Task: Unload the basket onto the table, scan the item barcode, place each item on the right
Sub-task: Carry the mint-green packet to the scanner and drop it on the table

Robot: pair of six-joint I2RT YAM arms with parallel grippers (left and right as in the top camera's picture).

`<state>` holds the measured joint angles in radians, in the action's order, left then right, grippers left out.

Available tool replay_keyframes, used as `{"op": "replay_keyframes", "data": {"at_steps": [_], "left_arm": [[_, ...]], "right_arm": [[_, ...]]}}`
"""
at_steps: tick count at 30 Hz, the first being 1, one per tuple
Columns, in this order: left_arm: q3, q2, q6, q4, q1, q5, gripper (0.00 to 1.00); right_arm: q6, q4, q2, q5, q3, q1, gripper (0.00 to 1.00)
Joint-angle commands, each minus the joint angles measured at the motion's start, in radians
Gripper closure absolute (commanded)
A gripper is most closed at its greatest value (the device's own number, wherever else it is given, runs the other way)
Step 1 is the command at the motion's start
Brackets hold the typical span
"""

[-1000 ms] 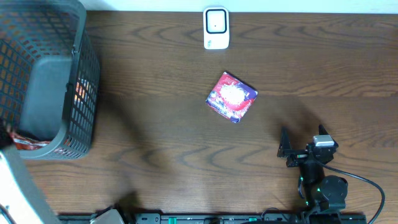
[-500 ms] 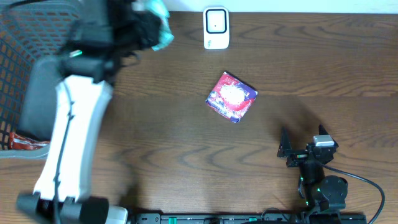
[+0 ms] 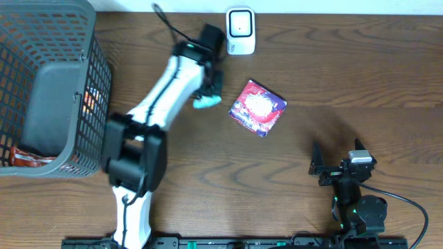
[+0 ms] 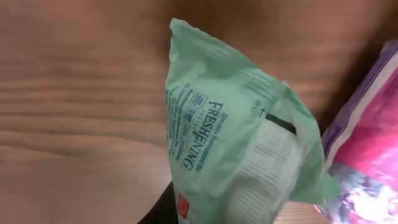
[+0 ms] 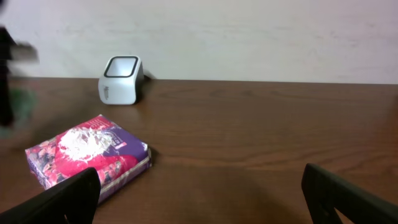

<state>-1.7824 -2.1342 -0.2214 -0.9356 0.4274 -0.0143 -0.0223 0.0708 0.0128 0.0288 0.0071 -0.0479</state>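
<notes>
Pale green wipes packet (image 4: 230, 155): pinched in the nearly closed left gripper (image 3: 210, 88), held over the table (image 3: 346, 69) near the white scanner (image 3: 240, 31) and just beside a purple-and-pink packet (image 3: 257, 107). Right gripper (image 3: 338, 158): jaws wide apart, empty, parked at the near edge. Grey mesh basket (image 3: 97, 90): far left. Progress, as judged: item in hand and close to the scanner; its barcode does not yet face the window, so presenting and scanning remain.

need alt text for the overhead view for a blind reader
The left gripper holds a mint-green packet near a white scanner, beside a purple pack. A grey basket sits left; the right gripper rests open.
</notes>
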Motion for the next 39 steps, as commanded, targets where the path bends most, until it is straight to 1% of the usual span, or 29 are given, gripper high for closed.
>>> {"op": "replay_keyframes", "data": {"at_steps": [1, 6, 7, 11, 15, 17, 20, 22, 29, 30, 31, 32, 37, 39], "left_arm": [[-0.002, -0.021, -0.047, -0.014, 0.055, -0.009, 0.93], [-0.002, -0.032, -0.047, -0.013, 0.128, 0.154, 0.93], [-0.002, -0.032, -0.047, -0.005, 0.16, 0.192, 0.93], [-0.002, -0.029, -0.049, 0.008, 0.202, 0.206, 0.93], [-0.015, -0.003, -0.076, 0.02, 0.198, 0.216, 0.93], [-0.027, 0.021, -0.076, 0.031, 0.183, 0.173, 0.93], [-0.03, 0.045, -0.076, 0.051, 0.15, -0.005, 0.92], [-0.029, 0.047, -0.076, 0.047, 0.123, -0.068, 0.93], [0.023, 0.038, -0.106, 0.057, 0.043, -0.068, 0.92], [0.025, 0.038, -0.106, 0.055, 0.04, -0.06, 0.91], [0.025, 0.038, -0.106, 0.054, 0.04, -0.033, 0.69], [0.025, 0.038, -0.105, 0.054, 0.04, -0.022, 0.61], [0.022, 0.042, -0.105, 0.046, 0.043, 0.041, 0.59], [0.006, 0.058, -0.092, 0.029, 0.041, 0.041, 0.5]], "right_arm": [[-0.014, 0.004, -0.004, -0.004, -0.002, 0.007, 0.01], [-0.014, 0.004, -0.004, -0.004, -0.002, 0.007, 0.01], [-0.014, 0.004, -0.004, -0.004, -0.002, 0.007, 0.01], [-0.014, 0.004, -0.004, -0.004, -0.002, 0.007, 0.01], [-0.014, 0.004, -0.004, -0.004, -0.002, 0.007, 0.01], [-0.014, 0.004, -0.004, -0.004, -0.002, 0.007, 0.01], [-0.014, 0.004, -0.004, -0.004, -0.002, 0.007, 0.01], [-0.014, 0.004, -0.004, -0.004, -0.002, 0.007, 0.01], [-0.014, 0.004, -0.004, -0.004, -0.002, 0.007, 0.01], [-0.014, 0.004, -0.004, -0.004, -0.002, 0.007, 0.01], [-0.014, 0.004, -0.004, -0.004, -0.002, 0.007, 0.01], [-0.014, 0.004, -0.004, -0.004, -0.002, 0.007, 0.01], [-0.014, 0.004, -0.004, -0.004, -0.002, 0.007, 0.01], [-0.014, 0.004, -0.004, -0.004, -0.002, 0.007, 0.01]]}}
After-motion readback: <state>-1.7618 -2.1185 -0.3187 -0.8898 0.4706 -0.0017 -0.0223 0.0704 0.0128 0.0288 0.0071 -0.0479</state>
